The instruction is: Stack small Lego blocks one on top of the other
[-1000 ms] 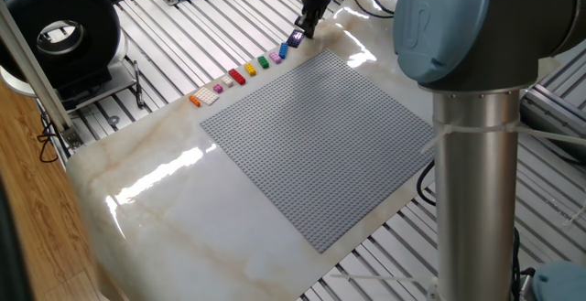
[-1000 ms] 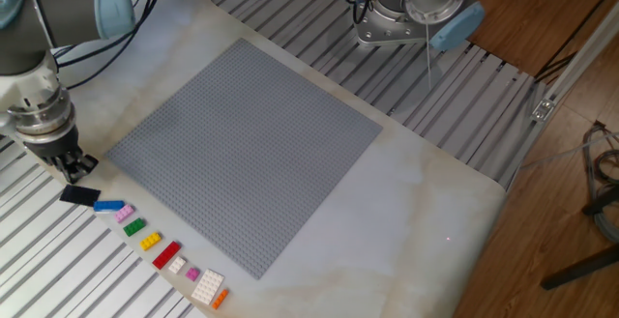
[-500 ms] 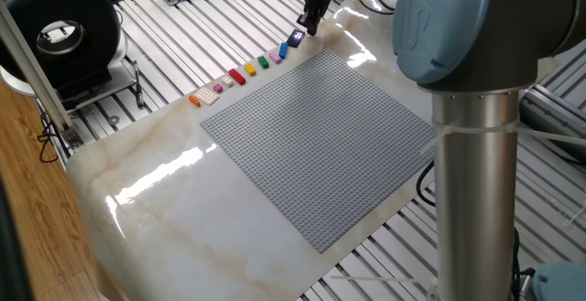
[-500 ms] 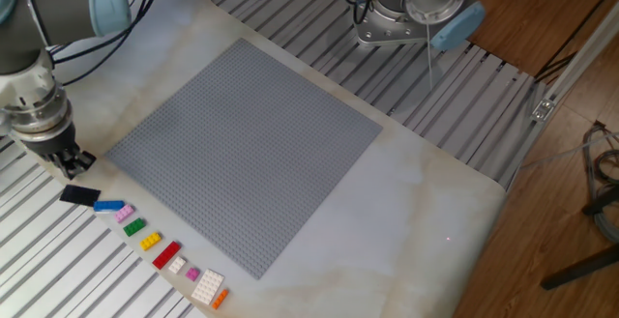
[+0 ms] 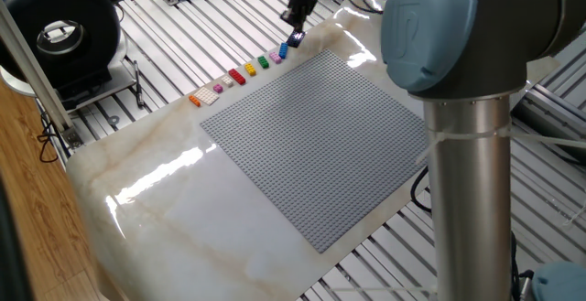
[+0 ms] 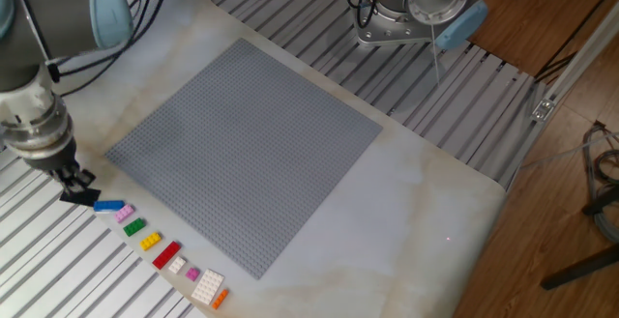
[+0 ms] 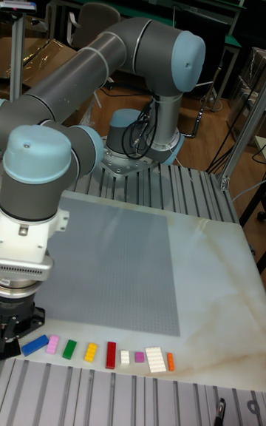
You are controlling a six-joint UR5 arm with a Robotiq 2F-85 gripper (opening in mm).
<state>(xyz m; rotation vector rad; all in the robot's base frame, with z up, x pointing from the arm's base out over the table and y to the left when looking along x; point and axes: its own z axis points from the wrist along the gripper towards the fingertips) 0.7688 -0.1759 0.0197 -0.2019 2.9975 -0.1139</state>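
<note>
- The gripper hangs at the far end of the brick row, directly over the dark navy block; in the other fixed view its fingertips sit just above that block.
- Jaw state: the fingers appear close together with nothing seen between them, but the views are too small to confirm, so open or closed cannot be told.
- In the tall fixed view the gripper covers the navy block partly.
- The small Lego blocks lie in a single line on the marble tabletop, just beside one edge of the grey baseplate and not on it. None is stacked.
- Order along the row from the gripper end: dark navy, blue block, a small pink block, green block, yellow block, red block.
- Beyond the red block lie small white pieces with a second pink piece among them, and the orange block closes the row.
- Neighbouring blocks are near one another, with small gaps visible between most.
- The row reads the same in the tall fixed view: blue block, green block, red block.
</note>
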